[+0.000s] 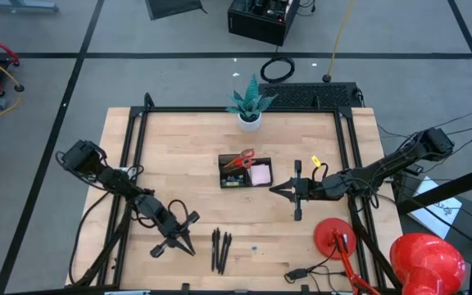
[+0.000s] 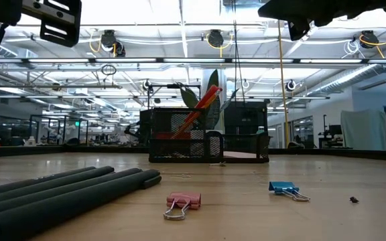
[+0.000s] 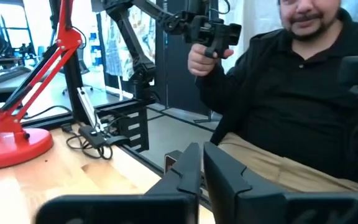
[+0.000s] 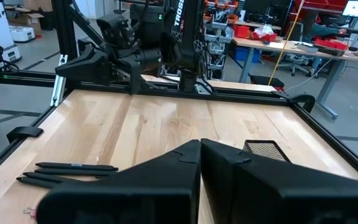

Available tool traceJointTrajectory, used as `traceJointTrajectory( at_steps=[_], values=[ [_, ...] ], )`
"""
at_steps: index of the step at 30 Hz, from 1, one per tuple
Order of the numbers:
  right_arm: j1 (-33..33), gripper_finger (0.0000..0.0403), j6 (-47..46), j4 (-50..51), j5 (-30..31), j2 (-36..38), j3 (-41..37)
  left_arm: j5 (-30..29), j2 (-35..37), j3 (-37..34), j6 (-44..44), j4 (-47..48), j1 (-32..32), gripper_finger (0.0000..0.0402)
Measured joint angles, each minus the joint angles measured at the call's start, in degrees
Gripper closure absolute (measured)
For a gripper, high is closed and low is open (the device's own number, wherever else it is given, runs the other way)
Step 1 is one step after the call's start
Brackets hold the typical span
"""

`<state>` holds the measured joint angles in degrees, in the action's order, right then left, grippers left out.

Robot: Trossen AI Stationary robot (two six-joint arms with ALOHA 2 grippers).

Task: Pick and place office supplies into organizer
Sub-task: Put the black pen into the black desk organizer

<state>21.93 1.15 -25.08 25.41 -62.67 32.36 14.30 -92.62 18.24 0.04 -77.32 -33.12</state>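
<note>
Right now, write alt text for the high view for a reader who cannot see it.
Overhead view of a wooden table: a black organizer at centre holds red-handled scissors and a pink sticky-note pad. Four black pens lie nearer the front edge. The left gripper sits beside the pens; the right gripper is beside the organizer.

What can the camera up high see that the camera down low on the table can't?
Only the high view shows both whole grippers, the left gripper and the right gripper, plus the red lamp base and the pink sticky-note pad inside the organizer. Only the low view shows a pink clip and a blue clip clearly, and the room's ceiling lights. Both show the organizer, the orange pencil, the black pens and the wooden table.
</note>
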Motion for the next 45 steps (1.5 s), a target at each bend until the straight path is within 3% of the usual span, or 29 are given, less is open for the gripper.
traceJointTrajectory(
  at_steps=[11, 16, 21, 26, 30, 39, 45],
  values=[
    [0.0, 0.0399, 0.17, 0.04, 0.0, 0.0, 0.0, -0.28, 0.0, 0.02, -0.55, 0.72, -0.01, 0.0317],
    [0.0, 0.0399, 0.17, 0.07, 0.0, 0.0, 0.0, -1.34, 0.0, 0.02, -0.53, 2.63, -0.01, 0.0314],
    [0.0, 0.0399, 0.16, 1.5, 0.0, 0.0, 0.0, -7.55, 0.0, 0.07, -0.07, 7.61, -0.01, 0.0314],
    [0.02, 0.0399, -0.31, 6.01, -0.39, -0.72, 0.0, -8.03, 0.0, 0.07, 6.72, 11.84, 0.84, 0.0338],
    [-0.58, 0.0399, 2.86, 6.34, -6.6, -3.16, -0.02, -4.15, 0.0, 0.07, 7.86, 14.3, 3.89, 0.0391],
    [-2.97, 0.0399, 4.79, -8.48, -21.85, -12.61, 0.08, -1.05, 0.0, 0.04, 3.76, 16.71, 12.5, 0.0397],
    [0.59, 0.0399, 7.19, -8.61, -20.96, -21.31, 3.83, -6.52, 0.0, 0.06, 0.01, 16.35, 12.99, 0.0398]
  ],
)
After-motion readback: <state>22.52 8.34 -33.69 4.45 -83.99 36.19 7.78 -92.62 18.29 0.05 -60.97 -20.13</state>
